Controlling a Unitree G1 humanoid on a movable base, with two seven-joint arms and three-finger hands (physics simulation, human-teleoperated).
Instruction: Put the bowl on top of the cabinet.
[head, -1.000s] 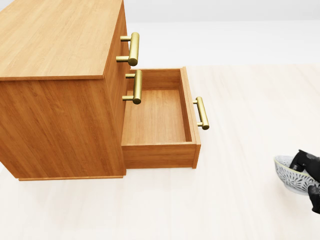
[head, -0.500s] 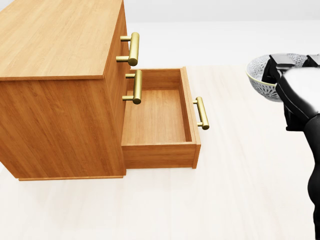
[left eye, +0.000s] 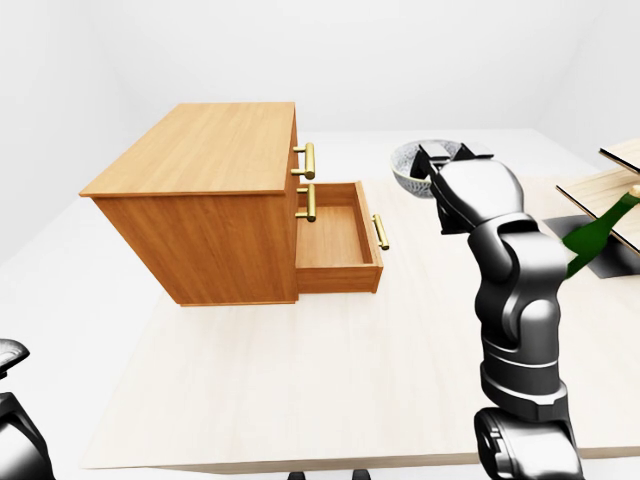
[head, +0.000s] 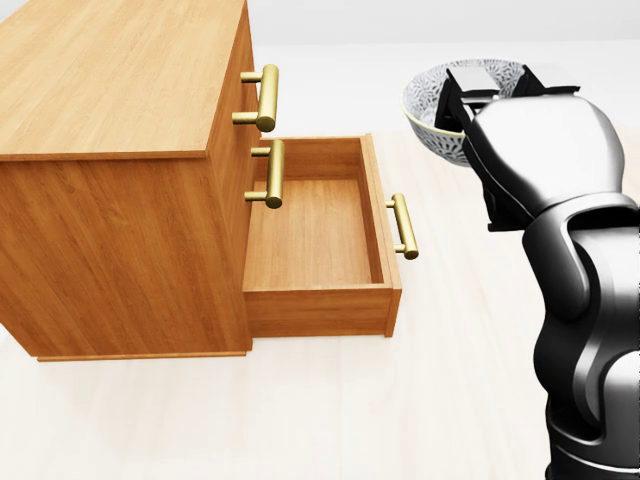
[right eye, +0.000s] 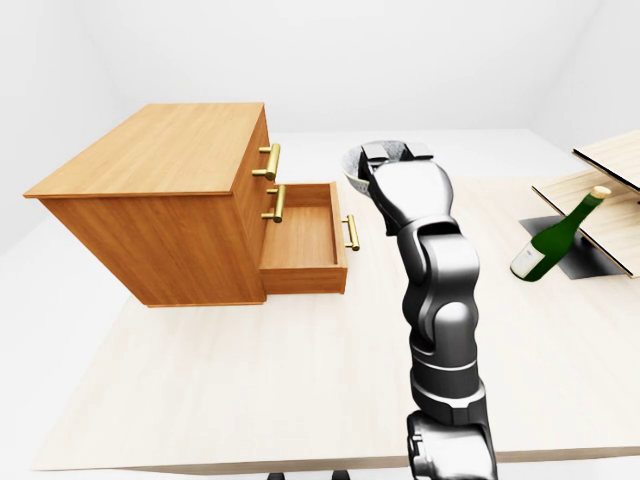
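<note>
The wooden cabinet (head: 110, 70) fills the left of the head view, with a flat bare top and brass handles. Its lowest drawer (head: 310, 235) stands pulled out and holds nothing. A white patterned bowl (head: 428, 108) hangs in the air to the right of the drawer, about level with the cabinet's top edge. My right gripper (head: 492, 82) is shut on its rim, and my forearm hides the bowl's right side. Part of my left gripper (left eye: 10, 358) shows at the bottom left of the left-eye view, low and far from the cabinet.
A green bottle (right eye: 555, 238) leans at the right of the right-eye view, beside tilted wooden boards (right eye: 600, 185) on a dark mat (right eye: 592, 262). The pale table (right eye: 250, 370) stretches below the cabinet, and the drawer's brass handle (head: 403, 226) juts to the right.
My right hand has risen from the lower right edge of the head view and moved left towards the cabinet, carrying the bowl. The cabinet and drawer have not moved.
</note>
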